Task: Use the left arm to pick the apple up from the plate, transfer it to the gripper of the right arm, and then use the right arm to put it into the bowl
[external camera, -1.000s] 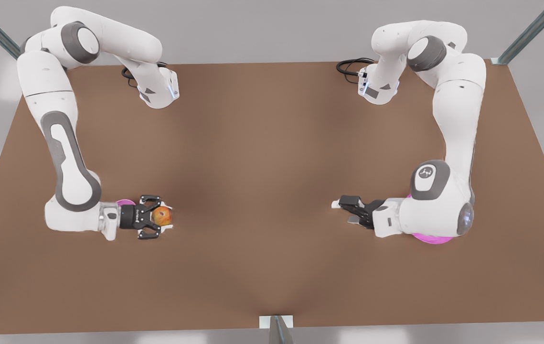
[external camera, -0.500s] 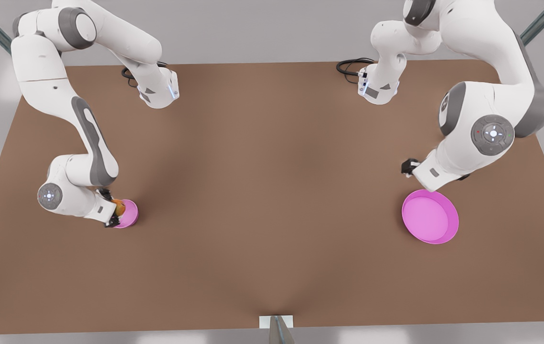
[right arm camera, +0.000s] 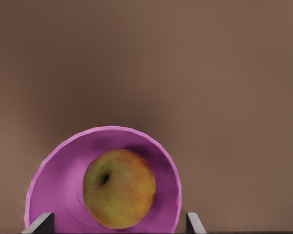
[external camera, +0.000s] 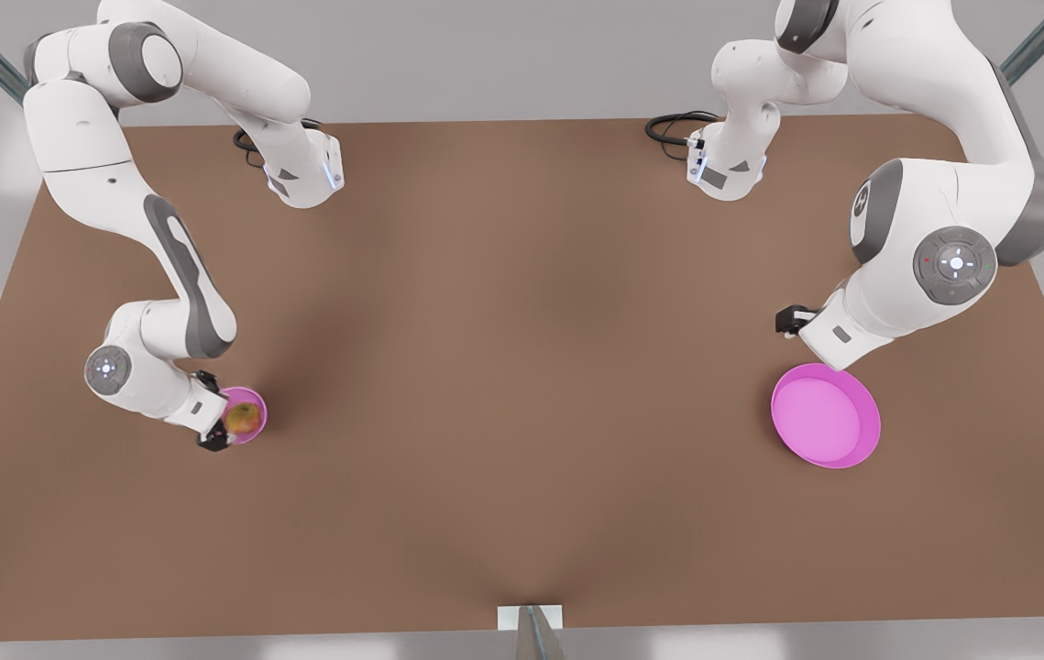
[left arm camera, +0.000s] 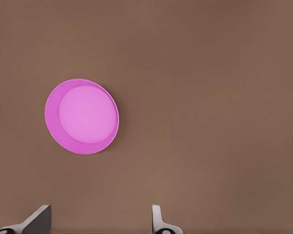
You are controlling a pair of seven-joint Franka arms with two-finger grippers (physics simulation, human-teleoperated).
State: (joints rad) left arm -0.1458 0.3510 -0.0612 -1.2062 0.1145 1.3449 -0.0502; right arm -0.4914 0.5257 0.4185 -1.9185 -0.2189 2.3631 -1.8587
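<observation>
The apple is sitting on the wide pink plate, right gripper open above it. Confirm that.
Wrong dish. The right wrist view shows the apple inside the small deep bowl, with the right gripper open above it. The plate lies bare below the left gripper.

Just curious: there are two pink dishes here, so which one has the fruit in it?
The small deep bowl at the front view's left holds the apple; the wide shallow plate holds nothing.

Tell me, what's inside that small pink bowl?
An apple sits inside the bowl, stem dimple showing. It hides the bowl's floor beneath it. The right gripper hovers above with fingers open.
</observation>
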